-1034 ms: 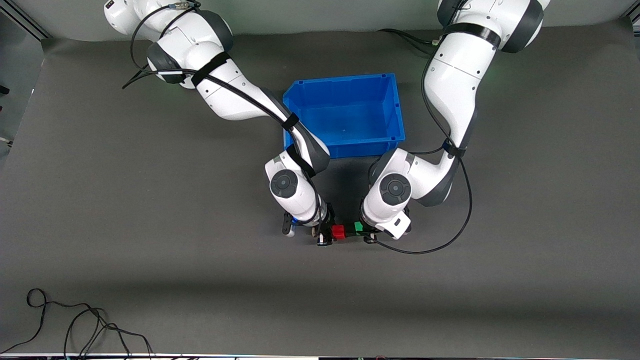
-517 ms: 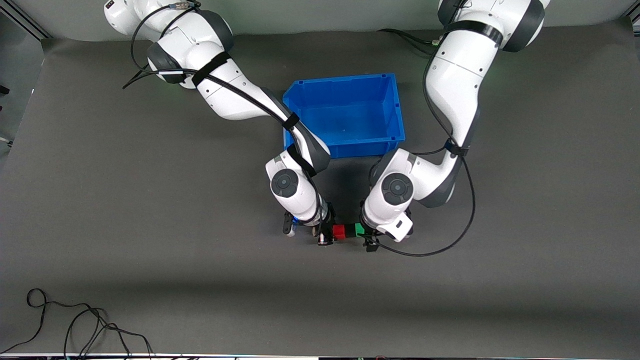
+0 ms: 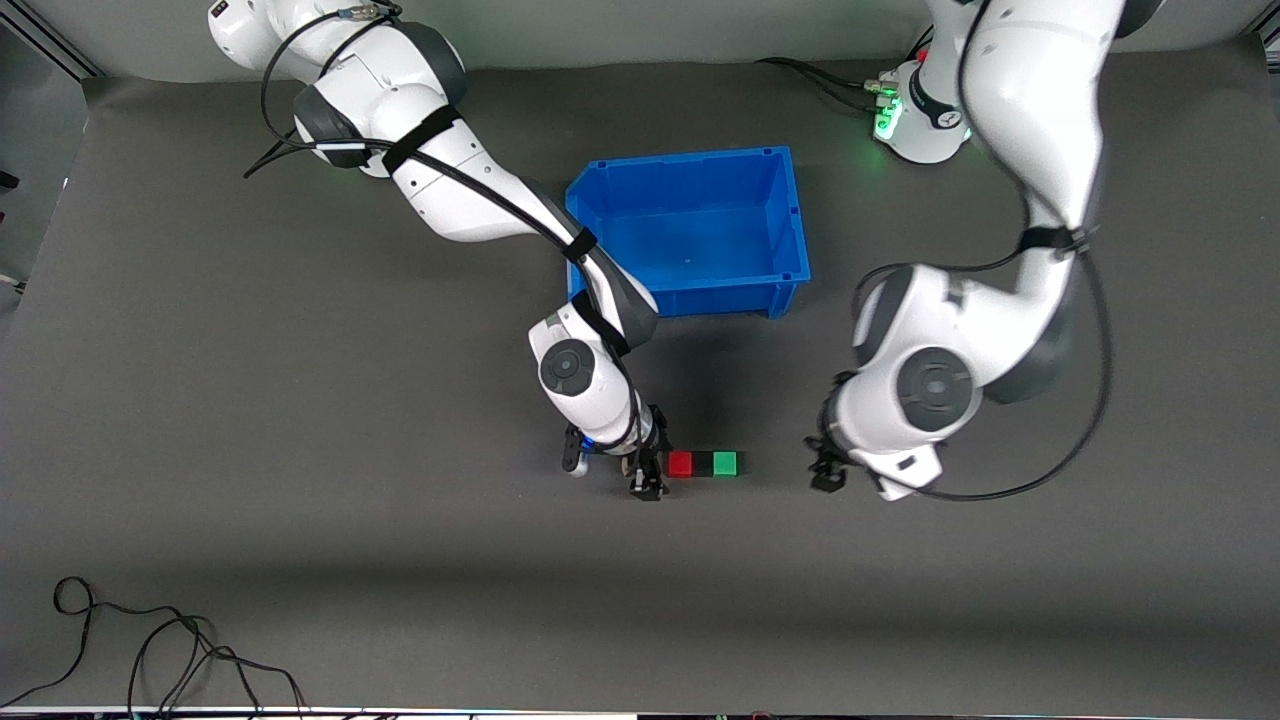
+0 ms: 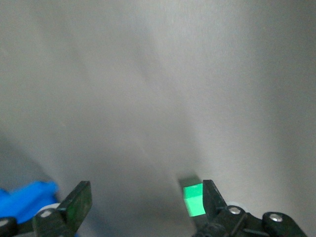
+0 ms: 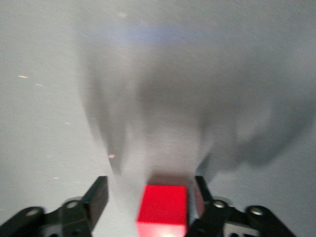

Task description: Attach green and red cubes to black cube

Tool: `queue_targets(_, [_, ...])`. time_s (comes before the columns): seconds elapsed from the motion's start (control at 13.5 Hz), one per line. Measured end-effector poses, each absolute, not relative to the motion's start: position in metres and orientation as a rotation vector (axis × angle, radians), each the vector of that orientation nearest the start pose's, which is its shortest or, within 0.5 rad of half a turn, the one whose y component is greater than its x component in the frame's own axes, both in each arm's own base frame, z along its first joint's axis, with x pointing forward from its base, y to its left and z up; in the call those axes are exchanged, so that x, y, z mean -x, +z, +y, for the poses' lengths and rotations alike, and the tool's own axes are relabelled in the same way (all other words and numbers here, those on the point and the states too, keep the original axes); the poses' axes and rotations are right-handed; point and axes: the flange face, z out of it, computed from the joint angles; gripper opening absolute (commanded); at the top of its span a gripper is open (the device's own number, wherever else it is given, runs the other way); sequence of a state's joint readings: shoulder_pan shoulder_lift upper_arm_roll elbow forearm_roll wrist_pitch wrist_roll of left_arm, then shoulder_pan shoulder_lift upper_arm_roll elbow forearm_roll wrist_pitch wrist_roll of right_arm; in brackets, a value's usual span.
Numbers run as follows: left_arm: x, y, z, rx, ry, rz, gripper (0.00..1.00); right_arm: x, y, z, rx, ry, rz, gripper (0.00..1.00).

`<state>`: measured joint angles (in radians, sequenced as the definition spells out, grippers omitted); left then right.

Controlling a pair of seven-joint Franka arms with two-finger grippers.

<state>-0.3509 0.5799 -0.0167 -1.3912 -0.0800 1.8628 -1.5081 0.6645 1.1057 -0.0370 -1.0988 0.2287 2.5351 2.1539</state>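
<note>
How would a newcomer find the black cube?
Start at the blue bin and come toward the front camera to a short row of three cubes on the grey mat. The black cube is the middle one, between the red cube and green cube.

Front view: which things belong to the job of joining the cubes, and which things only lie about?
Belong to the job:
- red cube
- black cube, between the two coloured ones, the three in one row
- green cube

Only lying about:
- blue bin, farther from the front camera than the cubes
- loose black cable, at the near edge toward the right arm's end
</note>
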Motion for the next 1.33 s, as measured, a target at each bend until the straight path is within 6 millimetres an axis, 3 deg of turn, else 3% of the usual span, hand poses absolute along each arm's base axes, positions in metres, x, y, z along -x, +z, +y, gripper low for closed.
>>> queue_targets(0.15, [-0.658, 0.387, -0.212, 2.711, 0.226, -1.484, 1.00, -0.651, 0.183, 0.462, 1.932, 0.093, 2.067, 1.00])
queue_targets(0.3, [-0.656, 0.407, -0.158, 2.852, 0.232, -1.210, 1.00, -0.662, 0.219, 0.446, 2.042, 0.119, 2.050, 1.00])
queue_targets(0.52, [-0.638, 0.433, -0.080, 3.012, 0.222, -0.762, 1.00, -0.677, 0.306, 0.396, 2.239, 0.216, 1.991, 1.00])
queue_targets(0.66, [-0.627, 0.453, -0.048, 3.076, 0.215, -0.539, 1.00, -0.683, 0.368, 0.344, 2.367, 0.335, 1.872, 1.00])
queue_targets(0.81, [-0.615, 0.485, -0.032, 3.125, 0.179, -0.319, 1.00, -0.681, 0.428, 0.278, 2.527, 0.444, 1.688, 1.00])
queue_targets(1.03, [-0.595, 0.532, -0.031, 3.158, 0.119, 0.027, 1.00, -0.661, 0.504, 0.180, 2.738, 0.579, 1.300, 1.00])
queue_targets(1.18, [-0.586, 0.554, -0.031, 3.159, 0.092, 0.098, 1.00, -0.645, 0.541, 0.118, 2.834, 0.604, 1.047, 1.00])
queue_targets(1.33, [-0.578, 0.573, -0.031, 3.159, 0.061, 0.113, 1.00, -0.629, 0.563, 0.075, 2.968, 0.569, 0.756, 1.00])
